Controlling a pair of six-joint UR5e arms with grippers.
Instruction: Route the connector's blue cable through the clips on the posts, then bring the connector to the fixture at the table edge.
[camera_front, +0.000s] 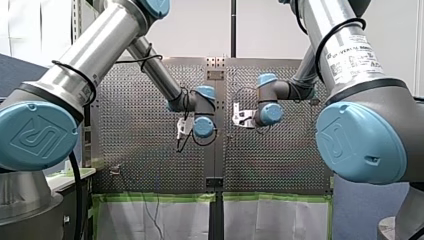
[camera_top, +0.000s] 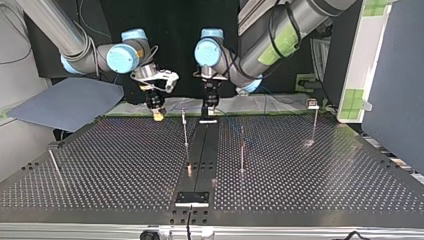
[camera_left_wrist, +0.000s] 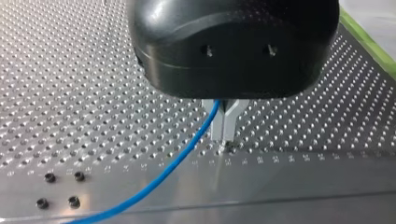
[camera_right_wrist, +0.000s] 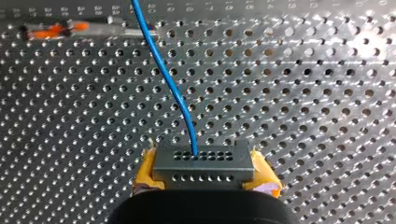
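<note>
Two grippers point down at the table (camera_left_wrist: 70, 70). The right gripper (camera_right_wrist: 205, 177) is clamped on the connector (camera_right_wrist: 203, 161), cable (camera_right_wrist: 166, 74) running ahead. The left gripper (camera_left_wrist: 224, 133) has its fingers (camera_left_wrist: 217, 126) pinched together on that cable.

The blue cable (camera_left_wrist: 161, 177) runs past the left wrist view's edge.

Silver arms (camera_front: 100, 45), blue joint caps (camera_front: 35, 135), yellow-padded right gripper (camera_right_wrist: 205, 172)
</note>
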